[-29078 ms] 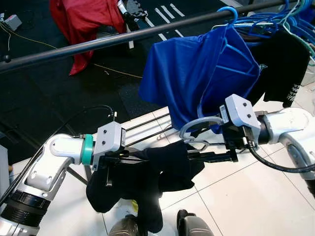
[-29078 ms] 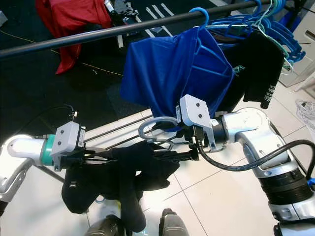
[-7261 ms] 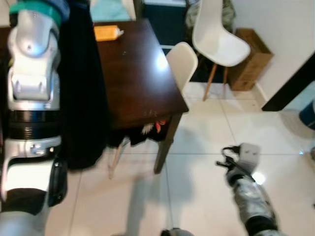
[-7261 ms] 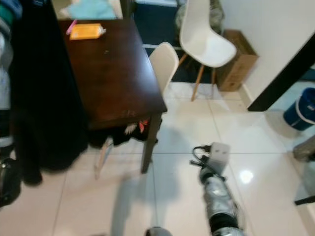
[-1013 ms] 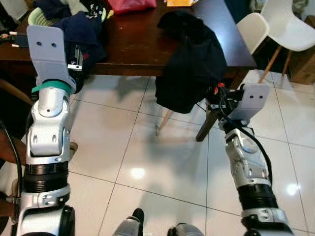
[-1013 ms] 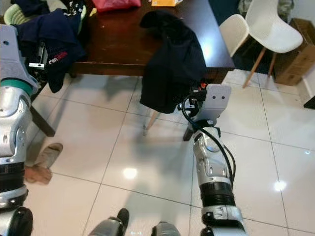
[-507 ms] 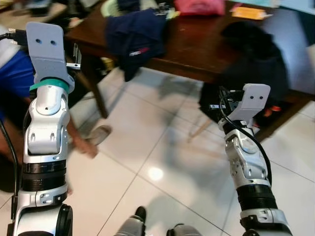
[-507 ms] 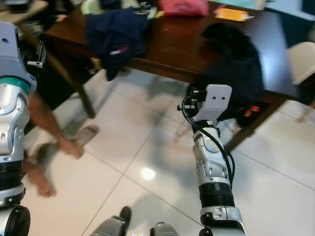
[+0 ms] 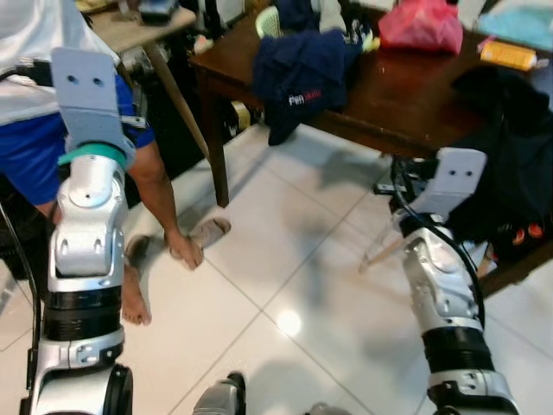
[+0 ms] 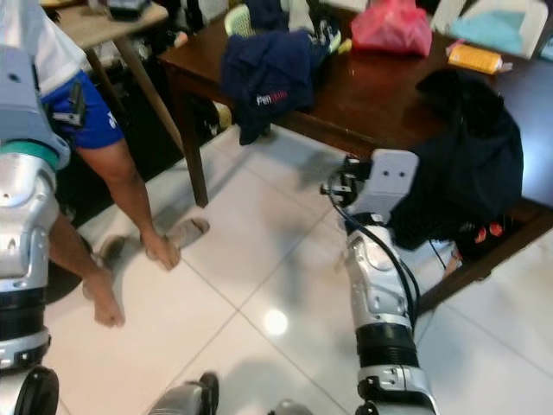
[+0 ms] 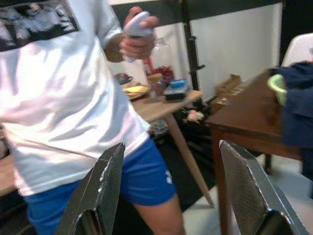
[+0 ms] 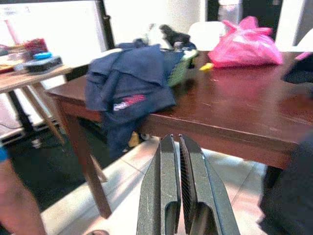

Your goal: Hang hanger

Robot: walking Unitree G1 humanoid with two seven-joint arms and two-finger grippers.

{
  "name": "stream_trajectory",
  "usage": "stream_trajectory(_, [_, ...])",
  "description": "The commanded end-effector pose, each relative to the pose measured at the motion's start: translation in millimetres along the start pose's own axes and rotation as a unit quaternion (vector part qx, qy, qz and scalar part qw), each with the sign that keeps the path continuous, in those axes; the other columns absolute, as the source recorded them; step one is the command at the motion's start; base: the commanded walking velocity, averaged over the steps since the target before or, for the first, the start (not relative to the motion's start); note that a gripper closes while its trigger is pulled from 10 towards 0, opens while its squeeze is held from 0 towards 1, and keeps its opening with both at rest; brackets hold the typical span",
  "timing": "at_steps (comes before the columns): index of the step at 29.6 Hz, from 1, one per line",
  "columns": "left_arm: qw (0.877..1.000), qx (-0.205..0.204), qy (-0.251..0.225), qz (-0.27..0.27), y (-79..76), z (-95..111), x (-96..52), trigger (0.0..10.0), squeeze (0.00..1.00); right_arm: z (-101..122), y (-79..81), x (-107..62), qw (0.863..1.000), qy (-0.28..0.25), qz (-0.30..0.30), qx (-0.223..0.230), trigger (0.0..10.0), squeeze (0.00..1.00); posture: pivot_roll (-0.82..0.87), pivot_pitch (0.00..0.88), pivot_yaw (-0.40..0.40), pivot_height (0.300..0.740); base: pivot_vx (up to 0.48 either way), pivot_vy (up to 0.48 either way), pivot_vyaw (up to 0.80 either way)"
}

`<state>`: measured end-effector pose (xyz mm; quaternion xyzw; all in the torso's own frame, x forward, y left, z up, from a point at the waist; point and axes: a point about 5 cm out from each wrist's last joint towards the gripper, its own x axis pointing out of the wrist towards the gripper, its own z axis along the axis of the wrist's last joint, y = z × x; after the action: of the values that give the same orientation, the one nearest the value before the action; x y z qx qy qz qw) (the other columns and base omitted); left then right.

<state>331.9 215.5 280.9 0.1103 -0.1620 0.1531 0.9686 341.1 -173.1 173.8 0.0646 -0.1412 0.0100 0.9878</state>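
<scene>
A navy blue garment point(image 9: 302, 73) lies bunched over the near edge of a dark wooden table point(image 9: 406, 99). A black garment point(image 9: 510, 156) hangs off the table's right side. My left arm point(image 9: 86, 199) is raised at the left; in the left wrist view the left gripper point(image 11: 171, 196) is open and holds nothing, facing a person. My right arm point(image 9: 441, 259) is raised before the table. Its gripper point(image 12: 178, 191) is shut with nothing between the fingers, pointing at the navy garment point(image 12: 129, 93).
A barefoot person point(image 9: 52, 130) in a white shirt and blue shorts stands close at my left, holding a grey device point(image 11: 137, 27). A slipper point(image 9: 207, 232) lies on the white tiles. A pink bag point(image 9: 421, 24) and a green basket point(image 12: 180, 68) sit on the table. A small wooden side table point(image 11: 161, 105) stands behind.
The camera has swung left along the table, bringing the person and the side table into view. My left arm has risen and its gripper has opened, and neither gripper has taken anything.
</scene>
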Motion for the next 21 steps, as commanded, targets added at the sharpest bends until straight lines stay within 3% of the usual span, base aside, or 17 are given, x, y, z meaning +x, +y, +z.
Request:
stream_trajectory(1, [1.0,-0.001,0.001,-0.005,-3.8,0.1,-1.2,10.0,0.0,-4.9,-5.5,-3.3,1.0,0.012,-0.011,0.003,10.0,0.0,0.01,0.055,0.023,0.74,0.435,0.0,0.0])
stream_trajectory(15, [1.0,-0.002,0.0,-0.009,-4.4,0.6,-1.3,10.0,0.0,-6.6,-8.0,-3.6,1.0,0.018,-0.02,0.011,10.0,0.0,0.01,0.057,0.024,0.74,0.43,0.0,0.0])
stream_trajectory(21, [1.0,-0.002,-0.001,-0.01,-4.5,1.0,-1.2,10.0,0.0,-6.3,-8.8,-2.6,1.0,0.018,-0.023,0.011,10.0,0.0,0.01,0.056,0.025,0.74,0.428,0.0,-0.8])
